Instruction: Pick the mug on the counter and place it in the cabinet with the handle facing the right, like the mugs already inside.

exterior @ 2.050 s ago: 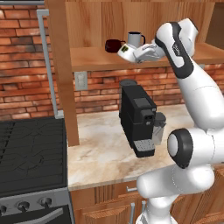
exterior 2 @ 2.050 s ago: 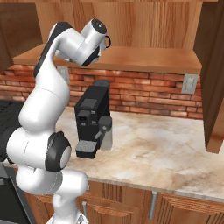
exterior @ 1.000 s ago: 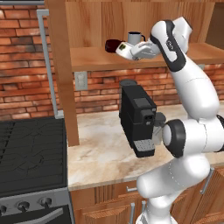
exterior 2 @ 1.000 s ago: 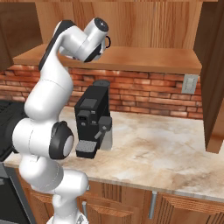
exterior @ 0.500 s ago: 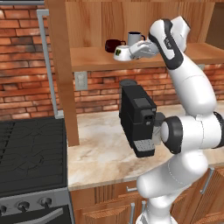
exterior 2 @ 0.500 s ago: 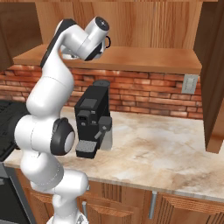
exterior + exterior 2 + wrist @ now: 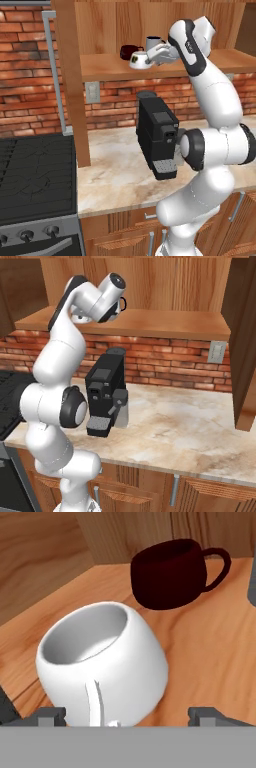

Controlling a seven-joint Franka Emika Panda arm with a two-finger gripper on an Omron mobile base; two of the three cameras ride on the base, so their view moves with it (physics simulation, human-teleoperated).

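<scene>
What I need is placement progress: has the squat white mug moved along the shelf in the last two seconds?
Yes. In the left base view the mug has shifted slightly left, closer to the dark red mug.

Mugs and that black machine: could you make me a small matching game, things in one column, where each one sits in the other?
Things:
1. squat white mug
2. dark red mug
3. tall white mug with dark rim
4. black coffee machine

Places:
A. on the beige stone counter
B. shelf front, by the open gripper
C. behind the squat mug
D. shelf, right of the red mug

Pairs: 1-B, 2-C, 3-D, 4-A
</scene>
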